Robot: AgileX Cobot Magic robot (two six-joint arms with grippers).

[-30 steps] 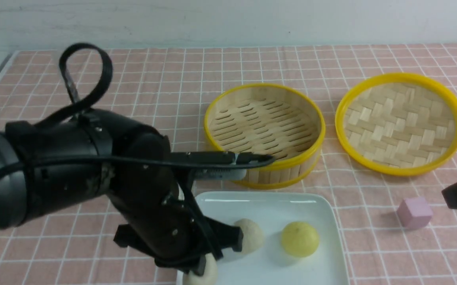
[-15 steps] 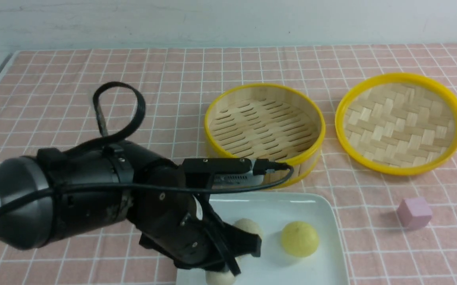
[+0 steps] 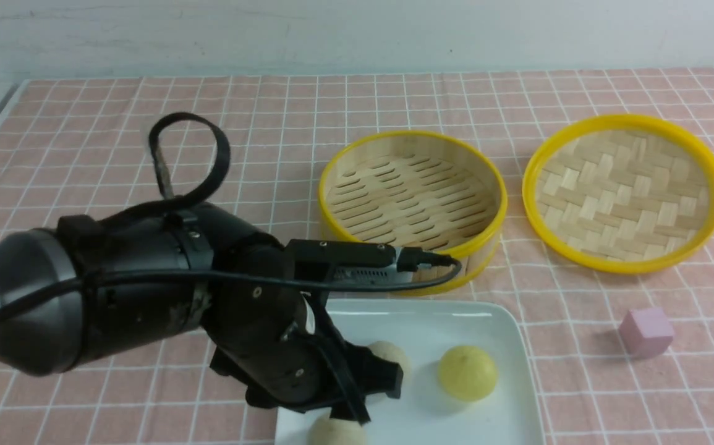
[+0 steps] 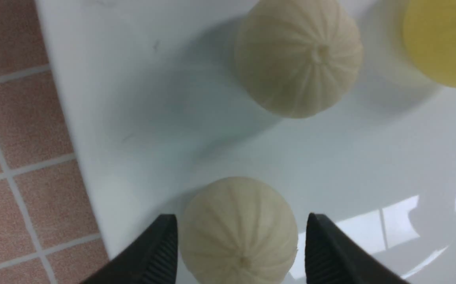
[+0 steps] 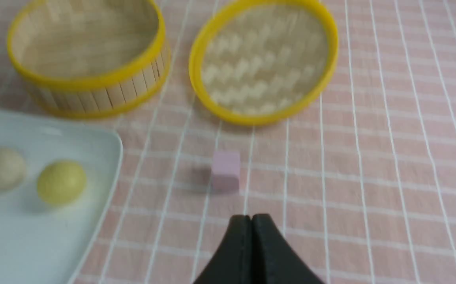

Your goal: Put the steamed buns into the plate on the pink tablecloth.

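Observation:
Three steamed buns lie in the white plate (image 3: 505,346) on the pink tablecloth (image 3: 85,154): a beige one (image 3: 387,353), a yellow one (image 3: 467,372) and a second beige one (image 3: 336,431) at the plate's near left corner. My left gripper (image 3: 369,402) hangs low over that corner. In the left wrist view it (image 4: 241,223) is open, with its fingers on either side of the near beige bun (image 4: 239,232), which rests on the plate (image 4: 133,98). My right gripper (image 5: 251,217) is shut and empty above the cloth, near the pink cube (image 5: 225,169).
The empty bamboo steamer basket (image 3: 412,204) stands just behind the plate, close to my left wrist. Its woven lid (image 3: 625,191) lies to the right of it. The small pink cube (image 3: 646,332) sits right of the plate.
My left gripper has opened over the near beige bun, which rests in the plate. My right gripper has left the front view and shut.

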